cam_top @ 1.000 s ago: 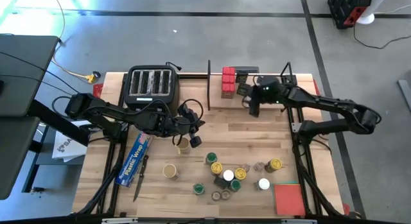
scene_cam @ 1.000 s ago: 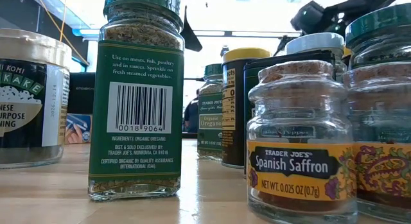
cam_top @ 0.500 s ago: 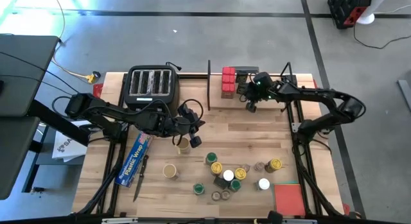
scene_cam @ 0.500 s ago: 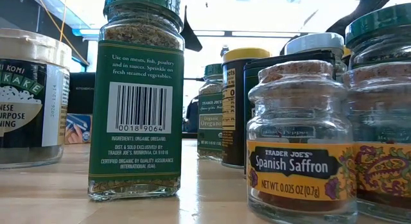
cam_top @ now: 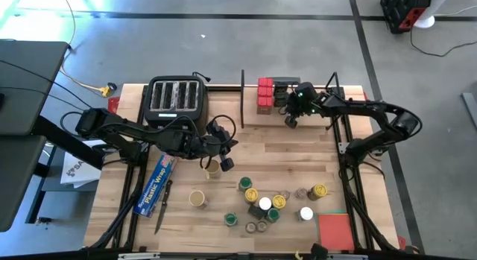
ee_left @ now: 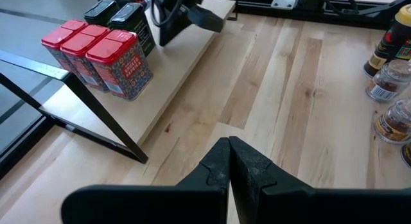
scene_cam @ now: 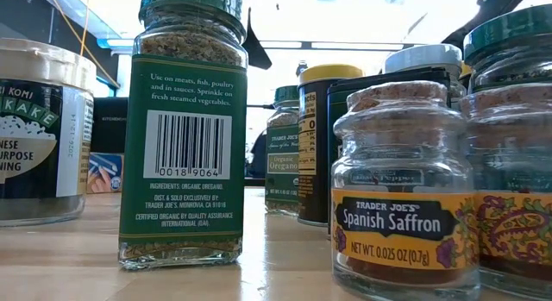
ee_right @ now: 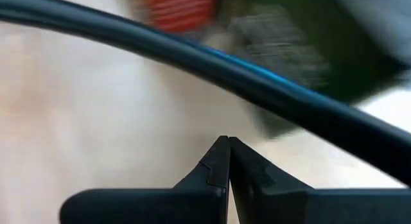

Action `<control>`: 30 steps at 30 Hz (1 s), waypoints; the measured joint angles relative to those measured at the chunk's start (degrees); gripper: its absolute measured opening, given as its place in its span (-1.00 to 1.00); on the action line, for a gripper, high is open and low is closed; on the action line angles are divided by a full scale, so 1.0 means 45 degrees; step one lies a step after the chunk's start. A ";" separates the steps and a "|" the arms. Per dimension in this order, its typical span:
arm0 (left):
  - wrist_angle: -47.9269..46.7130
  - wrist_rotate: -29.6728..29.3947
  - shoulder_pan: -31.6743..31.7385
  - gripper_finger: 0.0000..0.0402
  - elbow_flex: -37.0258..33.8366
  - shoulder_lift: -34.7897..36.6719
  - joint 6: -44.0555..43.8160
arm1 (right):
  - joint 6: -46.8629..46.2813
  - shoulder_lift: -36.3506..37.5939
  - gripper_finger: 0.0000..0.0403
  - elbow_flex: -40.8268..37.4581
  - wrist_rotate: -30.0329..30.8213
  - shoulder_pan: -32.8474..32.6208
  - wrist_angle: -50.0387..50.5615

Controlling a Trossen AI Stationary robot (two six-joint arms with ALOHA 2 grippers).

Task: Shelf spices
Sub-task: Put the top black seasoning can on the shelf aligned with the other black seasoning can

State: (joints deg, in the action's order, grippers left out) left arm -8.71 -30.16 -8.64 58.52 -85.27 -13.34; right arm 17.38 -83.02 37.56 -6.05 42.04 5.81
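Three red tins [ee_left: 96, 54] upright — row along the shelf [ee_left: 170, 89].

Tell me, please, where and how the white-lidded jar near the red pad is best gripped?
Grip the white-lidded jar across its round body just under the lid, coming straight down from above. It stands upright with open tabletop around it, and the red pad beside it lies flat, so it likely won't obstruct the fingers.

arms: 2x dark, jointed | left end effector [ee_left: 228, 161]: blk, notched tips | blk cables
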 joint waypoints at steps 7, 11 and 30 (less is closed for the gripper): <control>0.0005 -0.0003 0.0000 -1.00 0.0000 0.0000 0.0005 | -0.0318 -0.0067 -0.99 0.0000 -0.0396 -0.0836 -0.1025; 0.0010 -0.0003 0.0000 -1.00 0.0000 0.0000 0.0000 | -0.0441 -0.0288 -0.99 0.0000 0.0106 -0.0777 -0.1805; 0.0005 -0.0003 0.0000 -1.00 0.0000 0.0000 -0.0004 | 0.0260 -0.0539 -0.99 0.0000 0.0452 0.0249 -0.2703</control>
State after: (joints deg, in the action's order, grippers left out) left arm -8.69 -30.17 -8.64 58.52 -85.27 -13.36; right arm 18.55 -85.45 37.56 -4.01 43.16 -6.36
